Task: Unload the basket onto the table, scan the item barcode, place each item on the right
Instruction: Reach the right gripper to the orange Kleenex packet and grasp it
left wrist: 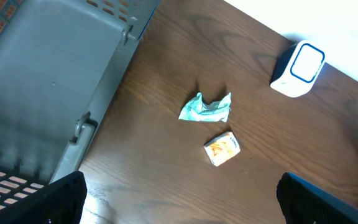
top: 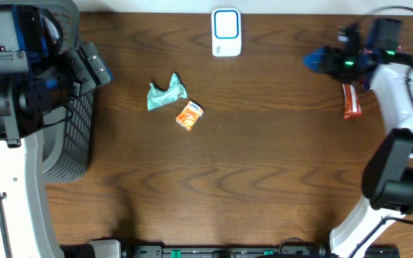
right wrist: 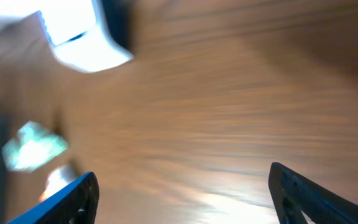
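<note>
Overhead view: the brown bench [top: 264, 179] is shown, with a grey basket [top: 77, 136] directly beneath the left claw [top: 95, 68], which is spread wide and empty. The right claw [top: 312, 61] is likewise spread wide, with nothing between its fingers; its wrist view is blurred. The white scanner [top: 226, 32] stands ahead of the right claw's tips, at the bench's far edge. A red packet [top: 351, 102] lies just behind that claw, beside its arm. A teal wrapper [top: 165, 94] and a small orange packet [top: 189, 115], just beside each other, lie between the two claws, well apart from both.

No item is held, so a pick-up is judged to be the step in hand. Next, one item must be grasped and its barcode turned toward the scanner. Bare bench is left all around the pair, and only the basket wall crowds the left claw.
</note>
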